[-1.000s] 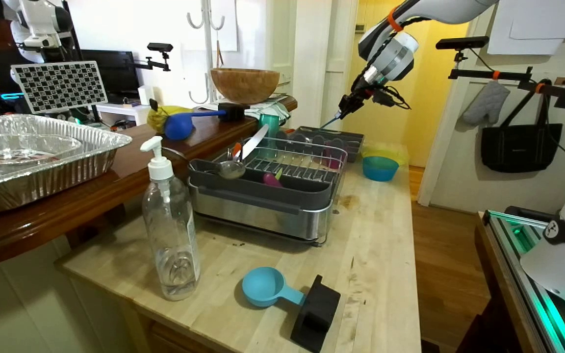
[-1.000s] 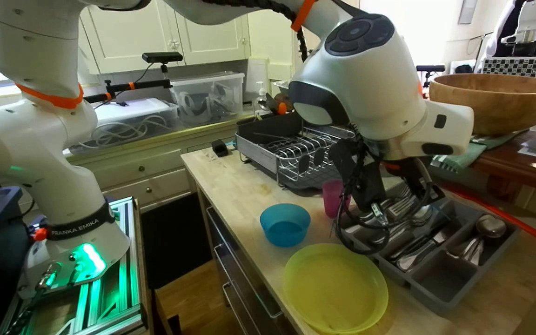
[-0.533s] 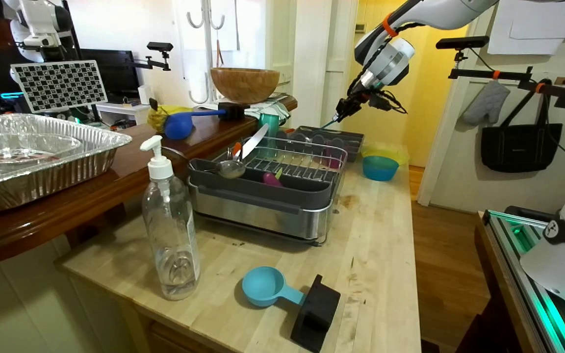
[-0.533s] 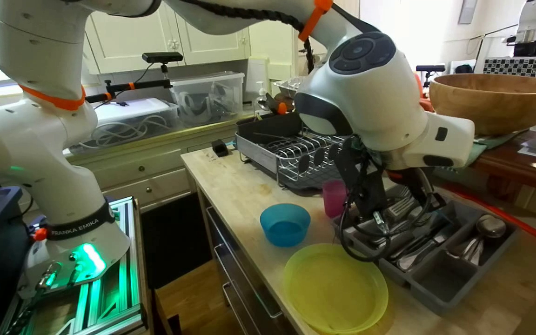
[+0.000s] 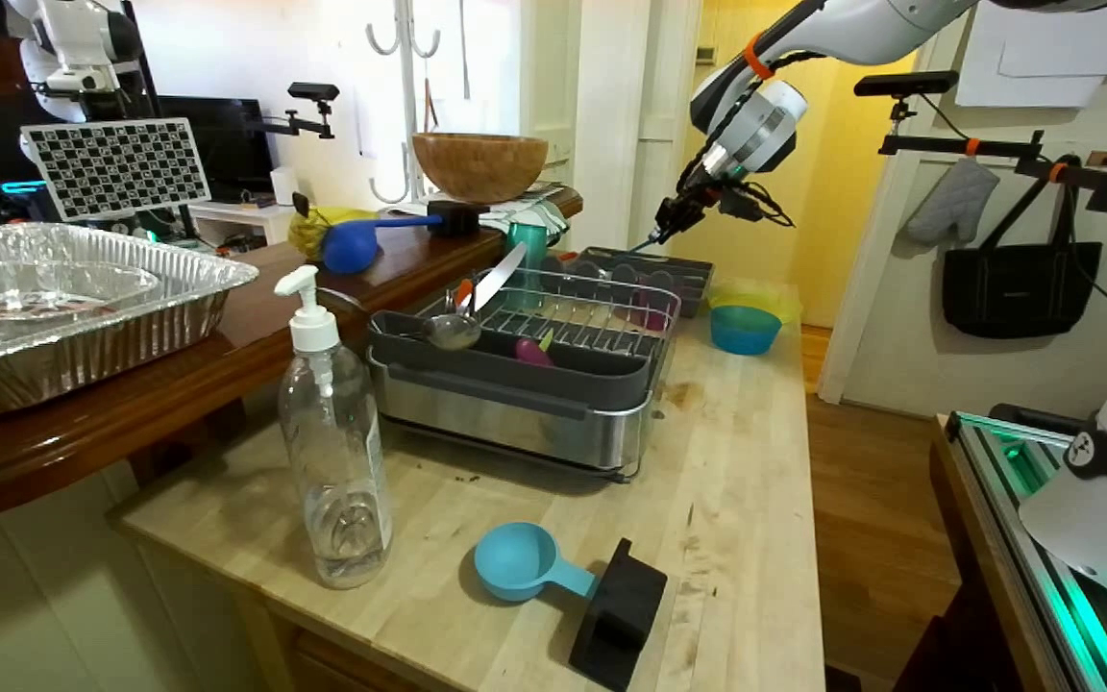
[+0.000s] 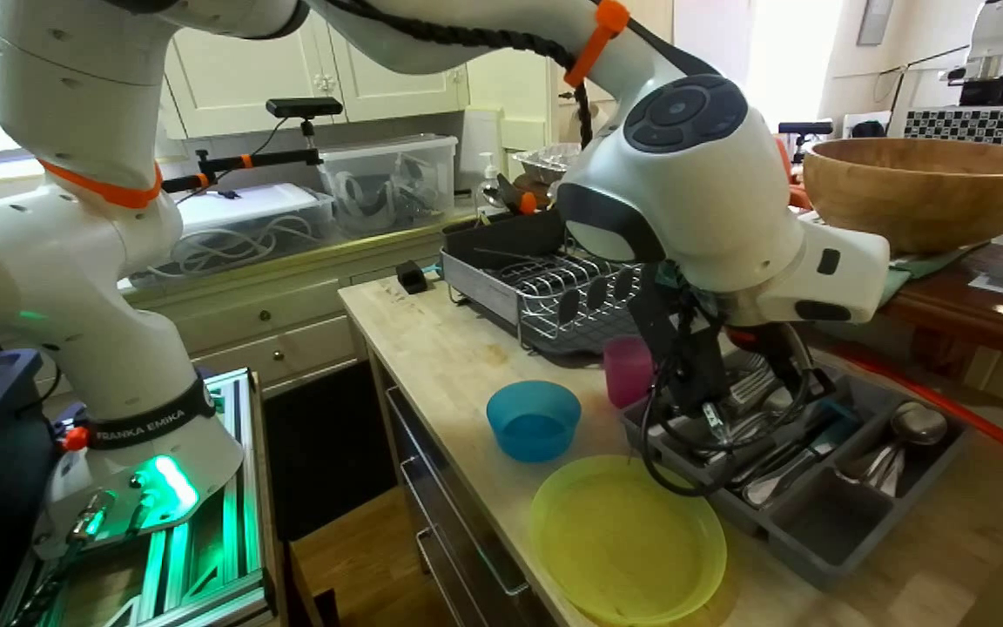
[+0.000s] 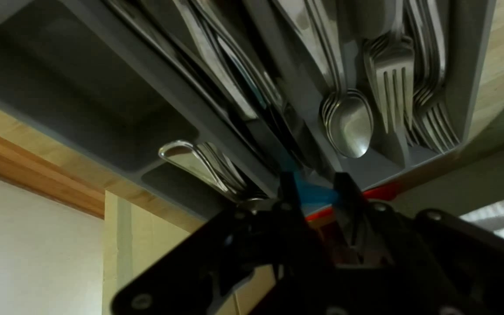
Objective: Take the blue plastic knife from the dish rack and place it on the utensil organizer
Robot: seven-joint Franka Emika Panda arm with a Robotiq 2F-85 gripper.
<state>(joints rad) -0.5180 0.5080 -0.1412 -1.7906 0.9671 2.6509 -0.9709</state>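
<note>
The blue plastic knife [image 7: 315, 194] shows between my fingertips in the wrist view, with its thin part running up and left past the left finger. My gripper [image 7: 315, 181] is shut on it with a small gap between the fingers. In an exterior view the gripper [image 5: 661, 234] is low over the far end of the counter, and the knife [image 5: 644, 243] slants down from it. The grey utensil organizer [image 6: 832, 570] is right under the gripper, and the knife points along its knife compartment. The dish rack [image 5: 515, 413] stands apart from the gripper.
Near the organizer are a blue bowl [image 6: 535, 427], a yellow plate [image 6: 628, 544], a pink cup [image 6: 625, 370] and a red stick [image 6: 945, 405]. A wooden bowl [image 6: 928, 196] stands on the higher ledge. A soap bottle [image 5: 332, 471] and a blue scoop [image 5: 518, 560] are at the counter's other end.
The arm has moved down toward the organizer, with the gripper and knife now lower. The knife stays at the fingertips. The other objects have not moved.
</note>
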